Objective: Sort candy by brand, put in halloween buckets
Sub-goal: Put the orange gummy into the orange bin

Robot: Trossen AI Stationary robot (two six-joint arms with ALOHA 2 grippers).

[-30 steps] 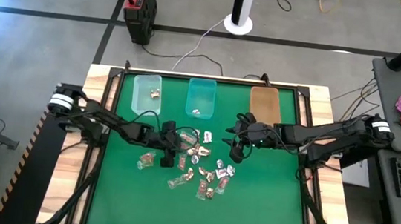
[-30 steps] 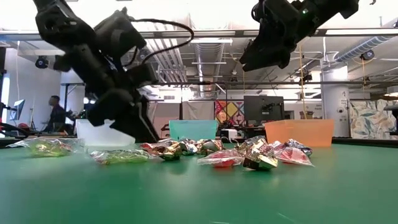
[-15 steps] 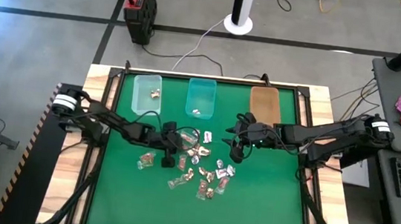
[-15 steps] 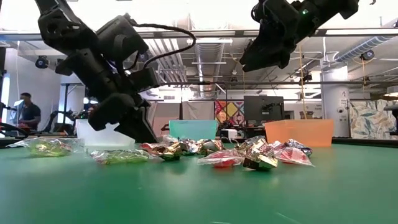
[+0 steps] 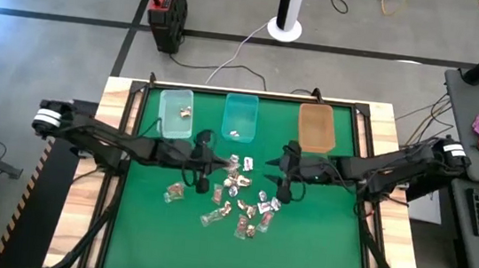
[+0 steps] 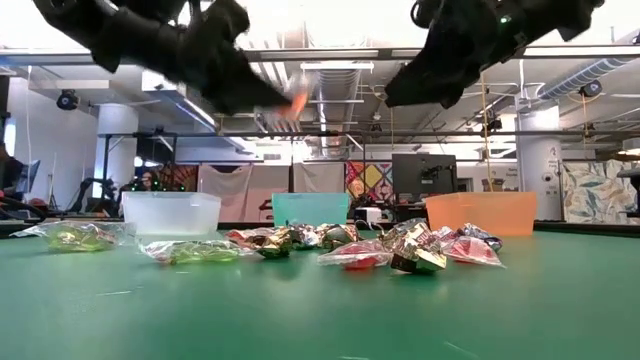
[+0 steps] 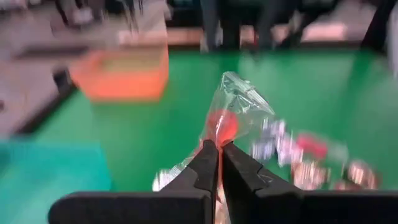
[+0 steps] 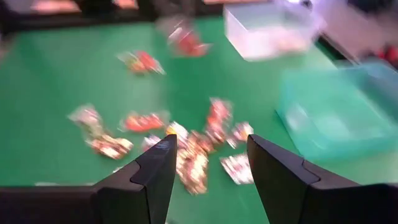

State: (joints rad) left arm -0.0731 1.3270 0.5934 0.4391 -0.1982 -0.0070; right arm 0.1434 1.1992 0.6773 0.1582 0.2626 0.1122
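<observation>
Table: green mat, wooden border.
Candy pile: wrapped sweets scattered mid-mat, nearer than the bins; clear, silver, red and gold wrappers; in the low view a row from left of centre to right.
Left gripper: raised above the pile's left part, just in front of the teal bin's left edge; fingers closed tight on a clear-wrapped red candy, wrapper sticking out beyond the tips.
Right gripper: hanging over the pile's right side, well above it in the low view; fingers spread apart, nothing between them.
Clear bin: far left of the row; one sweet inside.
Teal bin: middle of the row; one pale sweet inside.
Orange bin: far right; contents cannot be told.
Beyond table: red-and-black box on the floor.
</observation>
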